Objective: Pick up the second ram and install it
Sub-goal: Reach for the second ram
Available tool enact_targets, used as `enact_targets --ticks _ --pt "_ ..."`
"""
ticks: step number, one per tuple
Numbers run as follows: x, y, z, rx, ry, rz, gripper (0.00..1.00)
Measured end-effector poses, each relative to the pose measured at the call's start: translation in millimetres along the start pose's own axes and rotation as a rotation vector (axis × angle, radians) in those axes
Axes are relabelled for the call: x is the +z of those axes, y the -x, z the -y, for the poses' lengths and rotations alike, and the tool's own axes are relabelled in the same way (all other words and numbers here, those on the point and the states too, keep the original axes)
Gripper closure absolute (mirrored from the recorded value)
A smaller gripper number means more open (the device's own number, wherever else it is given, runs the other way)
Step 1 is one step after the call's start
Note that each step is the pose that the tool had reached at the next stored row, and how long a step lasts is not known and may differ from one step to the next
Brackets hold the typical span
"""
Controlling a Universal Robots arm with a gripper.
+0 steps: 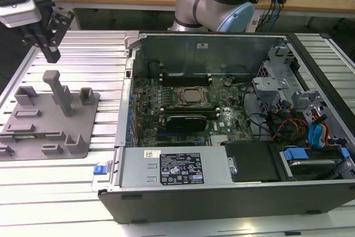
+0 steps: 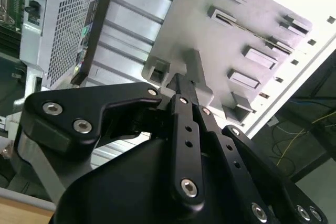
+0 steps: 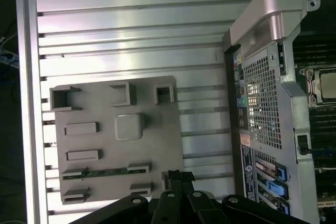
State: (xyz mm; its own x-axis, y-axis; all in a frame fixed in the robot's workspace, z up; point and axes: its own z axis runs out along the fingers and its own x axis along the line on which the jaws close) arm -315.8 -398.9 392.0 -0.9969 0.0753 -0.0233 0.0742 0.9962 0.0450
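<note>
Over the ribbed aluminium bench [image 1: 83, 54], toward the exterior view's left, the black two-fingered gripper [image 1: 51, 54] of the robot arm hangs point-down above the grey plastic slotted tray [image 1: 83, 116], near its upright post [image 1: 58, 90] and clear of both. The jaws look drawn together at the tips in both wrist views, with nothing caught between them. The second ram, a long, thin, flat green circuit-board stick [image 3: 105, 171], lies on edge in the tray's holders in the first wrist view, between two small grey brackets along the tray's side nearest the gripper's fingertips. It is not touched and not yet lifted. Beside the tray, on the exterior view's right, stands the open dark-grey metal computer case [image 1: 222, 192], laid on its side with its cover off. That exposes the green motherboard [image 1: 150, 92] with its square silver processor [image 1: 191, 97] in the middle and long dark memory slots running along it above and below. Whether a stick already sits in any of those slots cannot be made out. Judged from how things lie, the task is at its very start. The gripper is positioned over the tray near the ram, but the pick-up has not been made, and the carry across to the case and the seating in a slot all remain to be done.
</note>
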Motion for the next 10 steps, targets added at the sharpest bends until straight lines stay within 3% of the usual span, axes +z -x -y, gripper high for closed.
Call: enact_targets --ticks 8,10 --pt "-0.6 -32.9 2.5 0.0 0.0 0.0 0.92" --pt "-0.7 -37.1 2.8 0.0 0.0 0.0 0.92"
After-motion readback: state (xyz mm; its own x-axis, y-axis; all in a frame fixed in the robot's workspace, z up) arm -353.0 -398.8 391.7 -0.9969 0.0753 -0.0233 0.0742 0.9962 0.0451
